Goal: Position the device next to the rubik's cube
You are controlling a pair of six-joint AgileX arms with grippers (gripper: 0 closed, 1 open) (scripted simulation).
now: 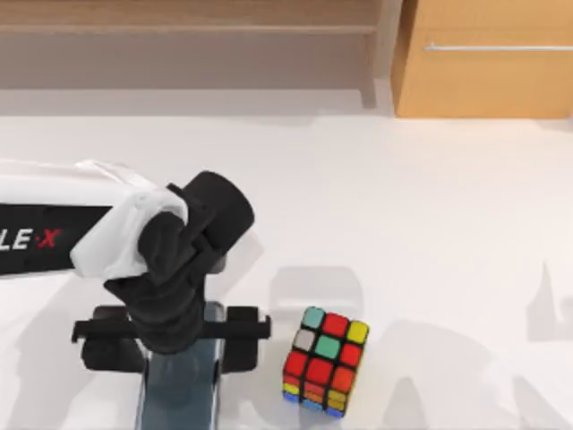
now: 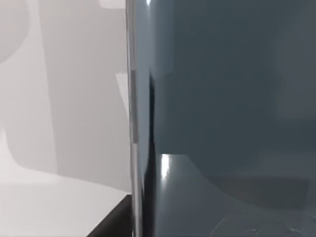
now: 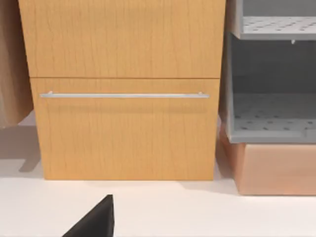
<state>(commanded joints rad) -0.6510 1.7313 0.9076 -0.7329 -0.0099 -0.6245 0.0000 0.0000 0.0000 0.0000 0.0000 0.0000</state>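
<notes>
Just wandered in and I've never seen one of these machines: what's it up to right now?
The left arm's gripper is down over a flat grey-blue phone-like device lying on the white table at the near edge. A rubik's cube sits just to the device's right, a small gap between them. The right arm's camera faces a wooden cabinet.

A white table [image 1: 430,197] stands before a wooden cabinet [image 3: 123,89] with a silver handle [image 3: 123,95]; beside it are grey shelves [image 3: 271,74].
</notes>
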